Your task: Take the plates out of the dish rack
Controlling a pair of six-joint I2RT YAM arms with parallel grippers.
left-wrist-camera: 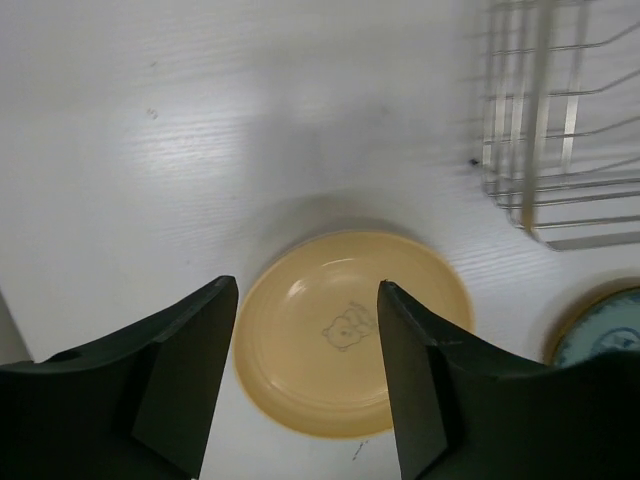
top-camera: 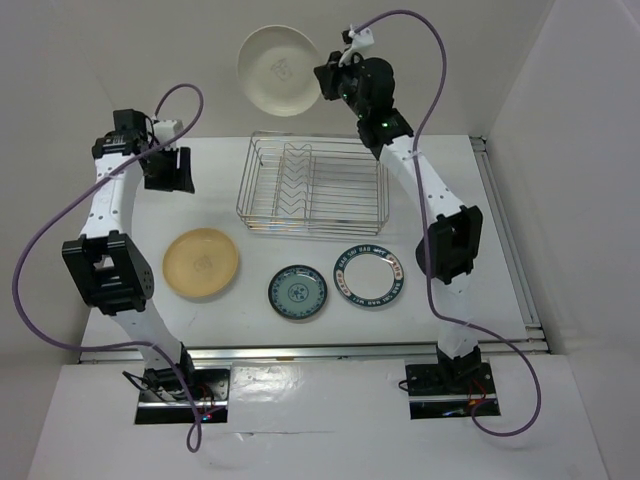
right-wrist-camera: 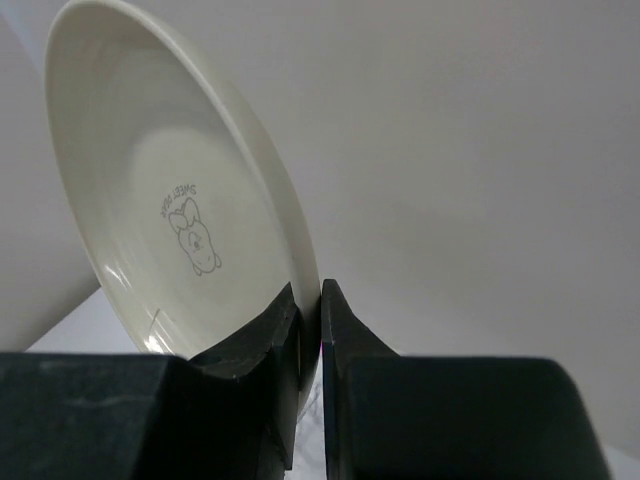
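Two R fingers (right-wrist-camera: 268, 345) pinch cream plate (right-wrist-camera: 180, 200) rim; L fingers (left-wrist-camera: 185, 365) spread over tan plate (left-wrist-camera: 340, 335).

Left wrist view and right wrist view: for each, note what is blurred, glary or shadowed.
Left wrist view: the dish rack is smeared and soft, a pale sheen lies on the table, a dim shadow edges the tan plate. Right wrist view: the cream plate is sharp, its bowl shaded.

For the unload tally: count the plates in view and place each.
4. A cream plate held by the right gripper beyond the dish rack; a tan plate, blue-patterned plate and dark-blue-rimmed plate lie on the table nearer than it. None seem hidden.
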